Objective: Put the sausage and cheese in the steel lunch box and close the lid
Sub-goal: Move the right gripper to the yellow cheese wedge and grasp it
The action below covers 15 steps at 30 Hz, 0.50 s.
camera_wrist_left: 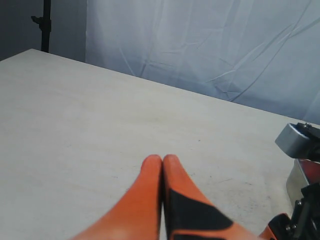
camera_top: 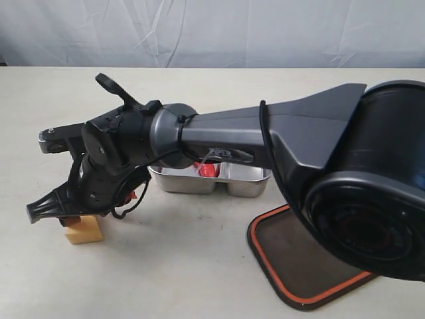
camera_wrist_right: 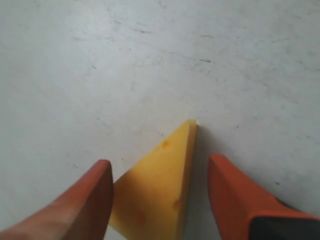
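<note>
The right gripper (camera_wrist_right: 160, 165) is open, with one orange finger (camera_wrist_right: 85, 200) on each side of the cheese (camera_wrist_right: 157, 195). One finger is right next to the cheese, and the other has a small gap. The yellow cheese lies on the table (camera_top: 166, 266), away from the lunch box (camera_top: 192, 183). The red sausage (camera_top: 209, 170) is already in the box, partly hidden by the arm (camera_top: 265, 133). The dark lid (camera_top: 299, 269) lies flat on the table near the box. The left gripper (camera_wrist_left: 162, 162) is closed and holds nothing.
</note>
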Motion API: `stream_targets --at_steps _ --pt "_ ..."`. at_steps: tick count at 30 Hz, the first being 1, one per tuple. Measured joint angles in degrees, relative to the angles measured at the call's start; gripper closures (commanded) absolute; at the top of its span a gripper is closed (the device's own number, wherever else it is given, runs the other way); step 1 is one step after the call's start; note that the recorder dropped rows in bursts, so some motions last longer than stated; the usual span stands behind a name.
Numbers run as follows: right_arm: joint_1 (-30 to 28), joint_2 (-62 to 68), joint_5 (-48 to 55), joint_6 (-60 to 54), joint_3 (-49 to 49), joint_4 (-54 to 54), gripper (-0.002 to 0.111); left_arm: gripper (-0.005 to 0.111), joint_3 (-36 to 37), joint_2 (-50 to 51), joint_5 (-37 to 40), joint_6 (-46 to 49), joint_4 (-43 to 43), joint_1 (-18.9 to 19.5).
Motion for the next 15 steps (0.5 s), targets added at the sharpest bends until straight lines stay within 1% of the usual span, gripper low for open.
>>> stream_targets --at_steps 4,15 --pt "0.0 0.0 -0.4 0.36 -0.14 -0.1 0.054 0.107 0.0 0.0 0.0 0.0 0.0 0.0" --pt "0.13 0.86 6.11 0.46 -6.57 -3.46 0.054 0.107 0.0 0.0 0.0 0.0 0.0 0.0"
